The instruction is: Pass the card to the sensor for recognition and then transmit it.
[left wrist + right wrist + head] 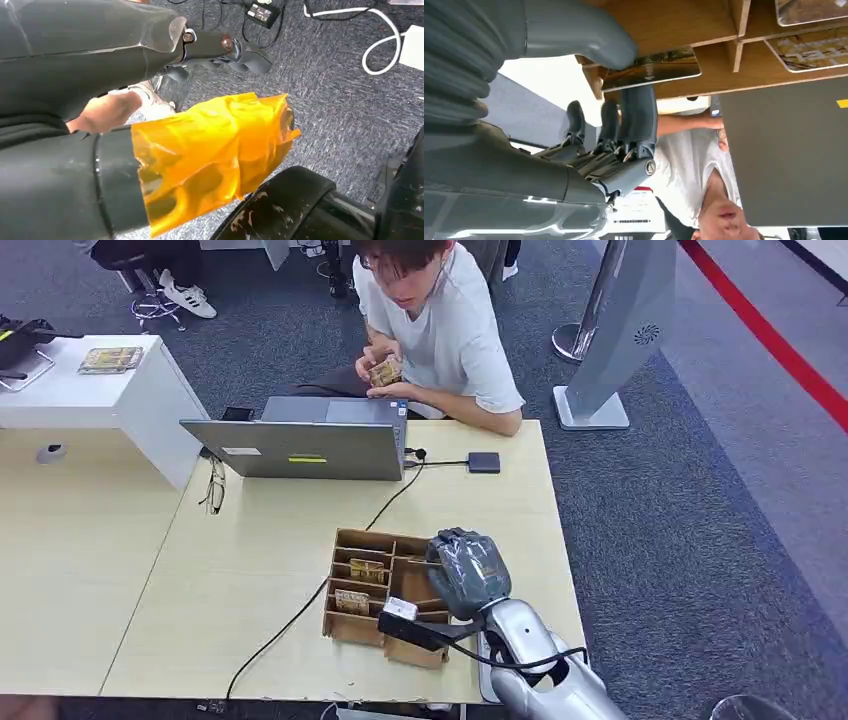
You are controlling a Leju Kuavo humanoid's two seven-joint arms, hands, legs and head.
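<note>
My right hand pinches a card at the wooden box; scanning and handover remain outstanding, I judge.

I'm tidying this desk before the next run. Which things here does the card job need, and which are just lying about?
Belongs to the job:
- card, pinched by the right hand
- wooden box with spare cards
- small dark pad, possibly the sensor

Lying about:
- laptop
- glasses
- white stand
</note>
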